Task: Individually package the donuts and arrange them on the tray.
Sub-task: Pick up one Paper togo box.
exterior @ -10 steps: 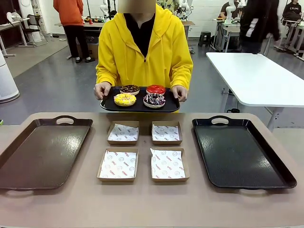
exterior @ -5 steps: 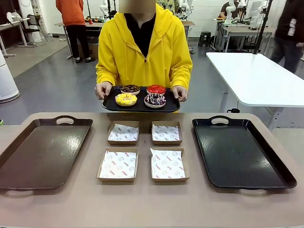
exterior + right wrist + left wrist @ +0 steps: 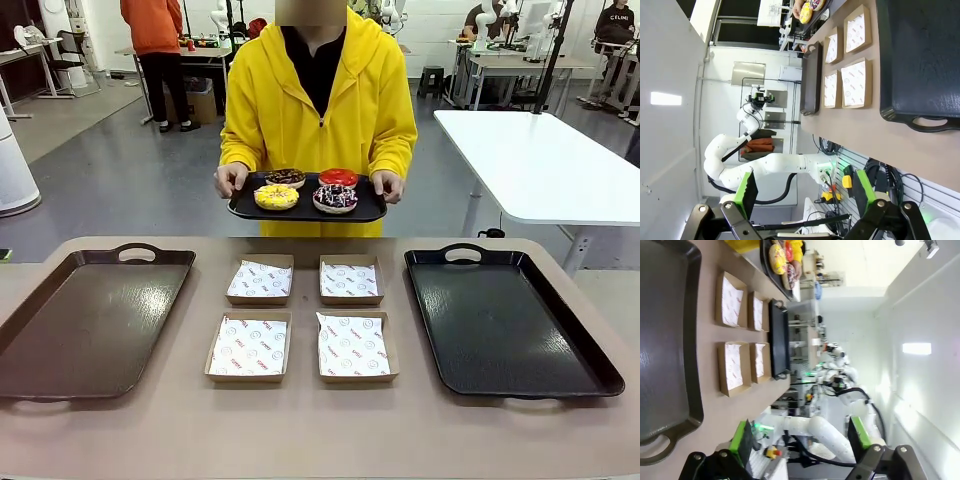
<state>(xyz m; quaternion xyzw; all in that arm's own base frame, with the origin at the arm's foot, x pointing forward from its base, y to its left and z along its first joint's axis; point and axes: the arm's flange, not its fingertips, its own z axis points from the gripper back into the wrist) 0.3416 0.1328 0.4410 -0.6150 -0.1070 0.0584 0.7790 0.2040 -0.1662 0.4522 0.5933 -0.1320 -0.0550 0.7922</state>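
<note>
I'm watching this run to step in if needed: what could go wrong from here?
The person holds the serving tray in the air beyond the table; if it tilts, the donuts could slide off.
The boxes sit close together with paper liners; lowering a donut could snag a liner or shove a neighbouring box.

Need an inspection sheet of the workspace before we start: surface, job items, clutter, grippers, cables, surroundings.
Surface: beige tabletop carrying a brown handled tray at left, a black handled tray at right, four empty paper-lined cardboard boxes between them.
Job's things: yellow-iced donut, chocolate-brown donut, glossy red donut, dark purple sprinkled donut, all on a small black tray held by a person in a yellow hoodie beyond the far edge.
Clutter: nothing seen.
Grippers: left gripper and right gripper both open, holding nothing.
Cables: black cables beside the table's near edge, off the surface.
Surroundings: white table at far right; people farther back.
</note>
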